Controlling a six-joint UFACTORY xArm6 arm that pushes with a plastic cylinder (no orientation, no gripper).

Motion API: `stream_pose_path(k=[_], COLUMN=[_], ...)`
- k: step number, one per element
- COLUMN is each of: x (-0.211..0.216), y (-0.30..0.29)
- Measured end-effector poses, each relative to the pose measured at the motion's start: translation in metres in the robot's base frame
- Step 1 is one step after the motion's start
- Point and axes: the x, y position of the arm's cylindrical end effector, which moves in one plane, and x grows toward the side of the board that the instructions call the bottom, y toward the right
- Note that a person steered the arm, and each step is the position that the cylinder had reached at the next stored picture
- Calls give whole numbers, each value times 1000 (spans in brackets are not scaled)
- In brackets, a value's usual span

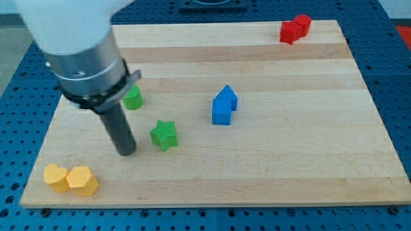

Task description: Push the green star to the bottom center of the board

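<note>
Our tip (126, 151) rests on the desk (289, 160) just left of the green star (164, 135); we have no hand, nothing held.

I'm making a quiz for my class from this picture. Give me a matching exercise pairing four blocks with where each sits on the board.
Blocks:
1. green star
2. red block
3. yellow blocks
4. blue block

Places:
A. the view's top right corner
B. near the board's middle
C. just right of my tip
D. the view's bottom left corner

Pairs: 1-C, 2-A, 3-D, 4-B
</note>
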Motion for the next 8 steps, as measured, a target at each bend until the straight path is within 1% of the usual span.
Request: stream_pose_path(k=[1, 2, 3, 4, 6, 7, 8], x=[-23, -26, -21, 0, 18, 31, 12], y=[-7, 33, 81, 125, 184, 190, 152])
